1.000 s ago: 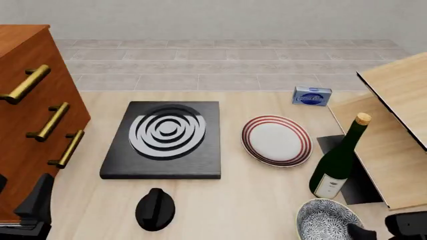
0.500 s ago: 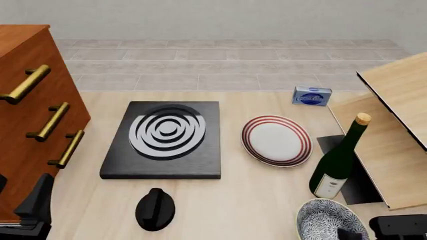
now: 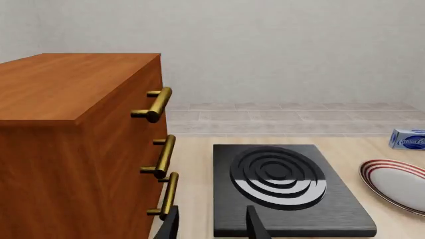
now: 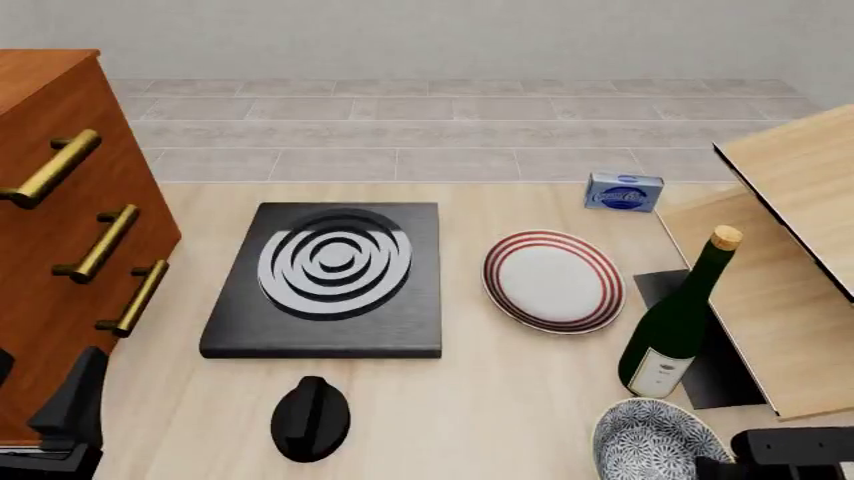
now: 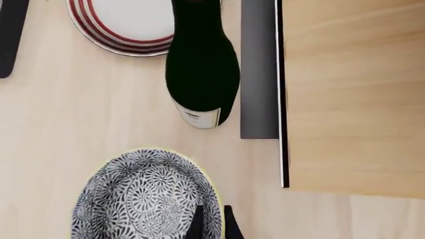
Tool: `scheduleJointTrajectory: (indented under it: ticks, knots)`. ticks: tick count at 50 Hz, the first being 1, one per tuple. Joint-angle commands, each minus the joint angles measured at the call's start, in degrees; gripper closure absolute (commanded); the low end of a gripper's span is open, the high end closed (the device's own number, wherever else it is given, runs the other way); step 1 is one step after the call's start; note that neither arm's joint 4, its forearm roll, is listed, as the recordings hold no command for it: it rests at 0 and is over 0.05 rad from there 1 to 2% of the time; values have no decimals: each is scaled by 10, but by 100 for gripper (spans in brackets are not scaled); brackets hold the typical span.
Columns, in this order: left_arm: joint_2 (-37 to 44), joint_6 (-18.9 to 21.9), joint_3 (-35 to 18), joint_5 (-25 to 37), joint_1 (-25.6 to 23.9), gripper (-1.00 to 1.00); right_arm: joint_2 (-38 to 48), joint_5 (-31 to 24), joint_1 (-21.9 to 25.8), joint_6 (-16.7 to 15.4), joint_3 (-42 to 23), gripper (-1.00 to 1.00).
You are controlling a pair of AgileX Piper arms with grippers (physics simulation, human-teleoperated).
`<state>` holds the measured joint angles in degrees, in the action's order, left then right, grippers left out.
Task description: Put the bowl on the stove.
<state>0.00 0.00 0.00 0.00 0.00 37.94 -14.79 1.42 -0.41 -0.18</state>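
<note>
The bowl, blue-grey patterned with a pale rim, sits on the table at the near right, just in front of a wine bottle. In the right wrist view one finger of my right gripper is inside the bowl and the other outside. They stand close together, pinching its right rim. That gripper shows at the bottom right edge of the front view. The stove, a black slab with silver rings, lies left of centre. My left gripper hangs open near the stove's front edge, holding nothing.
A green wine bottle stands just behind the bowl. A red-ringed plate lies right of the stove. A black knob sits in front of it. A wooden drawer cabinet stands left, a wooden board right, a blue box behind.
My right gripper has shifted a little leftward along the bottom edge onto the bowl's right rim. The bowl, the stove and the left arm have not moved.
</note>
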Motion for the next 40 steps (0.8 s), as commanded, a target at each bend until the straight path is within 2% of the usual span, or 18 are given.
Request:
scheduleJointTrajectory:
  ticks: [1, 9, 21, 33, 40]
  knots:
    - [0, 0, 0, 0, 0, -100, -21, -20, 1, 1, 2, 100]
    - [0, 0, 0, 0, 0, -100, -32, -34, 5, 1, 2, 100]
    - [0, 0, 0, 0, 0, -100, -104, -99, 20, 8, 2, 100]
    - [0, 0, 0, 0, 0, -100, -153, -132, 47, 15, -1, 100]
    - [0, 0, 0, 0, 0, -100, -184, -175, 63, 18, -29, 100]
